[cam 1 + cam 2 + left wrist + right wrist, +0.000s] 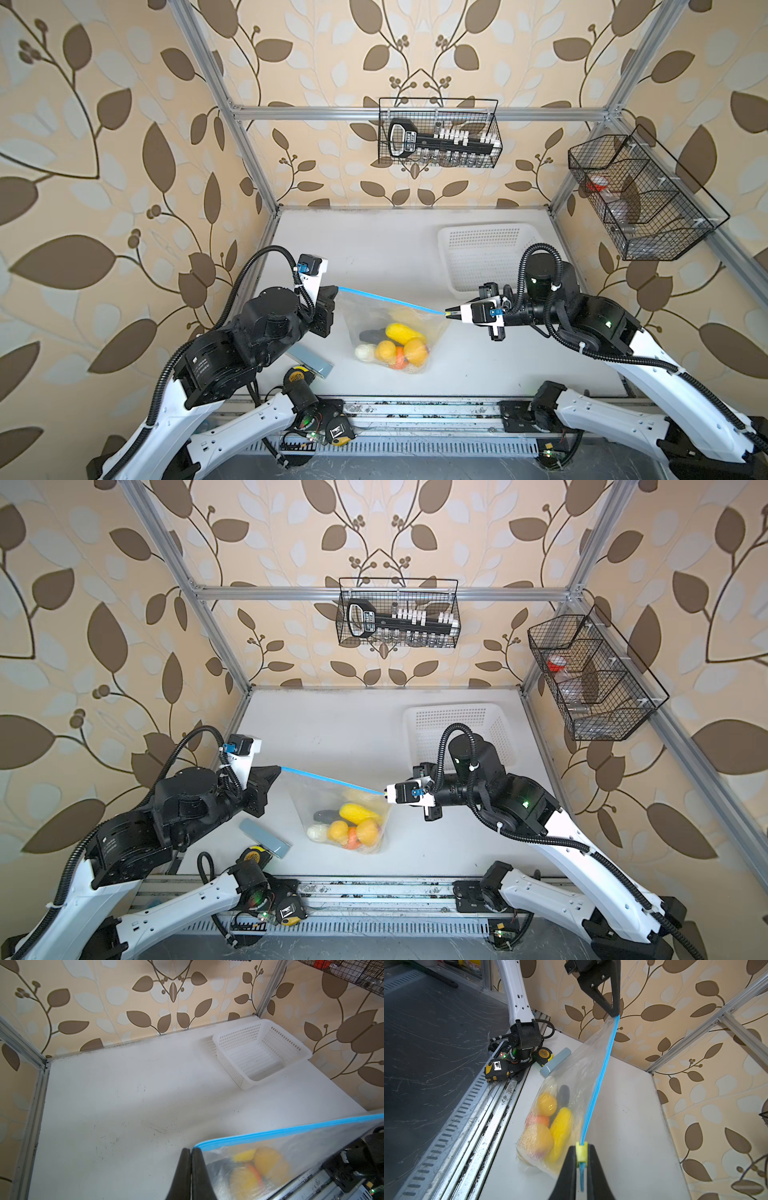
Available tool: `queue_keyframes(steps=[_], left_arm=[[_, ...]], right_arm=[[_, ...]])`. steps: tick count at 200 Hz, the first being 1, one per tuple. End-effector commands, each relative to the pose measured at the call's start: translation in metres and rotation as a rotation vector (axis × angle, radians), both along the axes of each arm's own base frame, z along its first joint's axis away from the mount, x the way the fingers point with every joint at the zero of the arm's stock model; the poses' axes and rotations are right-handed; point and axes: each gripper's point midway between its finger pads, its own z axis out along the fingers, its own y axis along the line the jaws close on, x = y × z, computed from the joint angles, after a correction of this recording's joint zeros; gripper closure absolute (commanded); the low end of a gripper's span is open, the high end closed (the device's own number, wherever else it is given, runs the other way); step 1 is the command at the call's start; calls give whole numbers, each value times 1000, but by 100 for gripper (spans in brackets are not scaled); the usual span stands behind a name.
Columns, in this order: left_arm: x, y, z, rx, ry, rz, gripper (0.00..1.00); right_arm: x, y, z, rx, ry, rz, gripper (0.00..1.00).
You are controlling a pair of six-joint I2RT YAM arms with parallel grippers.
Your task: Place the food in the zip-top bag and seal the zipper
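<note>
2 zipper (390,299) ends pinched: L fingers (181,1174) at bag (361,318) corner, R fingers (568,1176) on tab (581,1152).

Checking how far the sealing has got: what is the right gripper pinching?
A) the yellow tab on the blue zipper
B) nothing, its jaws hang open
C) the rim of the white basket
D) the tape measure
A: in the right wrist view the right gripper is closed on the yellow tab at the end of the zipper of the zip-top bag.
</note>
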Motion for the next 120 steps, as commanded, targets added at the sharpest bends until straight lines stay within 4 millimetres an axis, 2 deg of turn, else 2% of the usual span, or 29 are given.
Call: queue_keyframes(steps=[1,33,68,87,120], left_arm=[[-1,17,4,3,10,78,100],[-3,18,-5,-9,49,93,100],[-10,40,2,28,44,155,100],[-8,45,-10,52,59,190,100],[10,37,-33,122,93,230,100]], right_arm=[[-7,-8,-5,-28,26,-10,91],[-2,-8,-10,-40,33,-29,91],[17,-10,-9,-36,54,-50,91],[31,-7,-12,-33,72,-52,91],[62,3,-26,-29,111,-52,91]])
